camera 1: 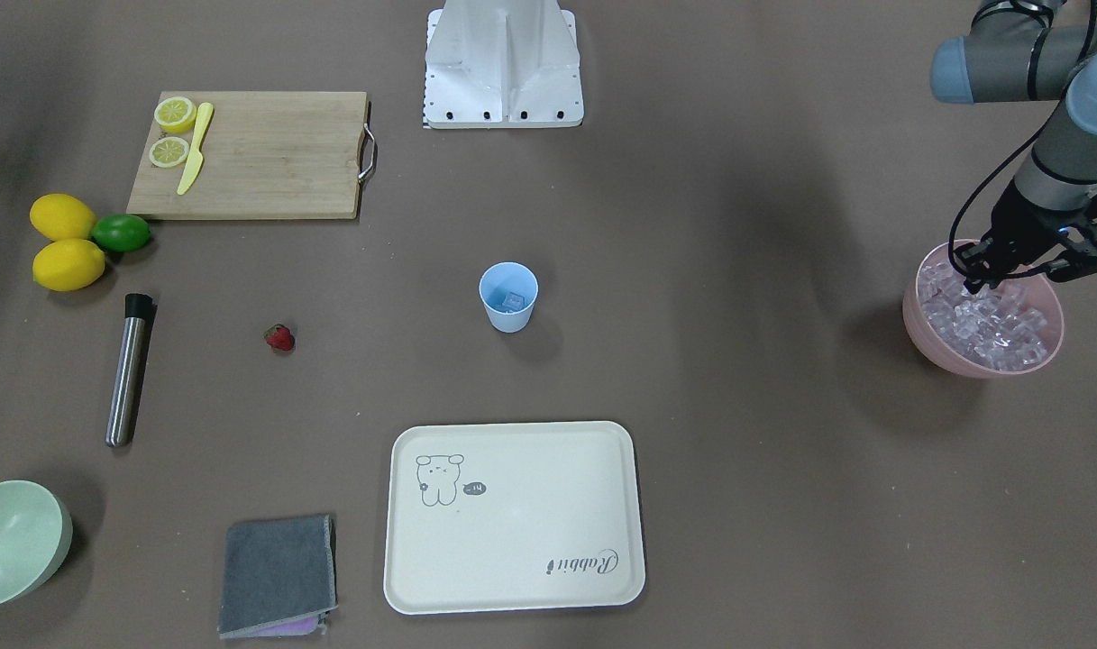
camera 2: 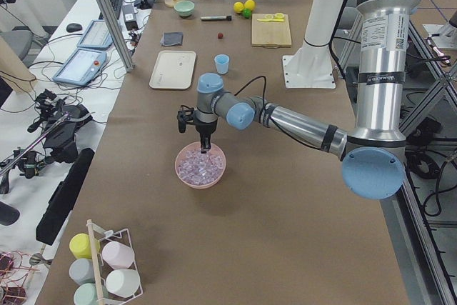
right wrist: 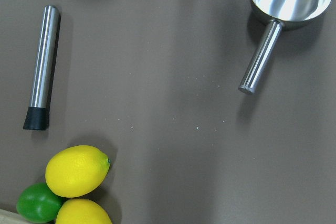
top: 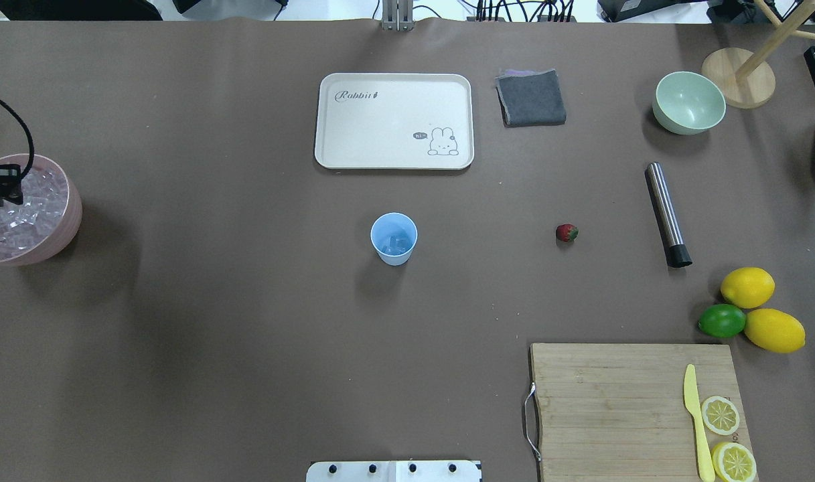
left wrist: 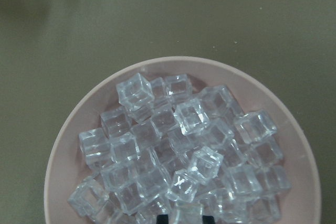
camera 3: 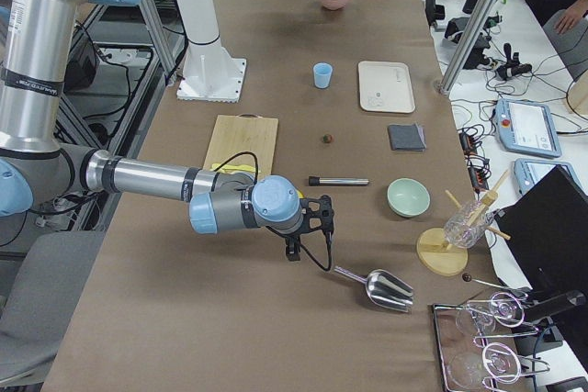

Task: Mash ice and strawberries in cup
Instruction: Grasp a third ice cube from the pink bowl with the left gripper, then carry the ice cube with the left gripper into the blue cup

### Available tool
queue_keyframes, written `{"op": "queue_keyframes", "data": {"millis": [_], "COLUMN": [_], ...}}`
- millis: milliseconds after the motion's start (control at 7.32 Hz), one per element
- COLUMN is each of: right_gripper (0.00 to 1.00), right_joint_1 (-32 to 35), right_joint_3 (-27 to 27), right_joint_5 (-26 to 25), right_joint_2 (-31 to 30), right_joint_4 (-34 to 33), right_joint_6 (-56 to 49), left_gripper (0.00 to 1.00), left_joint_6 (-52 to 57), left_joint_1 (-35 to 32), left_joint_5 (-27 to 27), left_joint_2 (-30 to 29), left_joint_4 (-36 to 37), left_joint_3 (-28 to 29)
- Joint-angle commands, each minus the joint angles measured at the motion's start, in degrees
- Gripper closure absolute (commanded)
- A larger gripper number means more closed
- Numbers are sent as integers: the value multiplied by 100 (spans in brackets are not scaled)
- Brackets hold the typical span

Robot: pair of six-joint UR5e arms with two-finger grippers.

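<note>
Two spots have ice. Far left, the pink bowl (top: 72,217) is heaped with ice (top: 35,201). The left gripper (camera 1: 973,285) is dipped into it, fingers pinched in narrow with a single cube between the tips.

Next over, the cream tray (top: 380,127) reads "Rabbit" in script. It also has a little bunny drawing and a speech bubble too tiny for me to read. Nearer the robot, the light blue cup (top: 397,258) stands upright mid-table with some ice in the bottom.

Then there's a folded grey cloth (top: 531,99), and the strawberry (top: 566,232) lying alone on the table, well apart from the cup. Further right are a steel muddler (top: 667,214), a pale green bowl (top: 670,118) and two lemons (top: 747,286) bunched with a lime (top: 722,320).

The right gripper (camera 3: 293,252) hangs over the table near a metal scoop (camera 3: 386,289). It's set wide open.
</note>
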Motion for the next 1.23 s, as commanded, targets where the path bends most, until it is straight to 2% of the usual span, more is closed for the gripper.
{"op": "queue_keyframes", "data": {"millis": [0, 137, 273, 547, 683, 956, 1093], "right_gripper": [0, 0, 0, 0, 0, 0, 0], "right_joint_1": [0, 0, 0, 0, 0, 0, 0], "right_joint_3": [34, 43, 52, 52, 52, 17, -9], "right_joint_5": [0, 0, 0, 0, 9, 0, 0], "right_joint_2": [25, 25, 42, 103, 147, 148, 148], "right_joint_4": [0, 9, 17, 26, 9, 9, 0], "right_joint_6": [3, -6, 3, 3, 3, 3, 3], "left_gripper": [100, 100, 100, 100, 100, 100, 100], "left_joint_6": [-221, -606, -984, -1723, -1778, -2068, -2069], "left_joint_1": [20, 264, 919, 1722, 2038, 2400, 2584], "left_joint_5": [-291, -423, -372, -284, -48, 76, 268], "left_joint_2": [-1161, -1926, -2560, -3791, -4066, -4568, -4596], "left_joint_4": [1139, 1510, 1671, 1611, 1524, 728, 662], "left_joint_3": [-365, -357, -243, 588, 802, 1774, 1849]}}
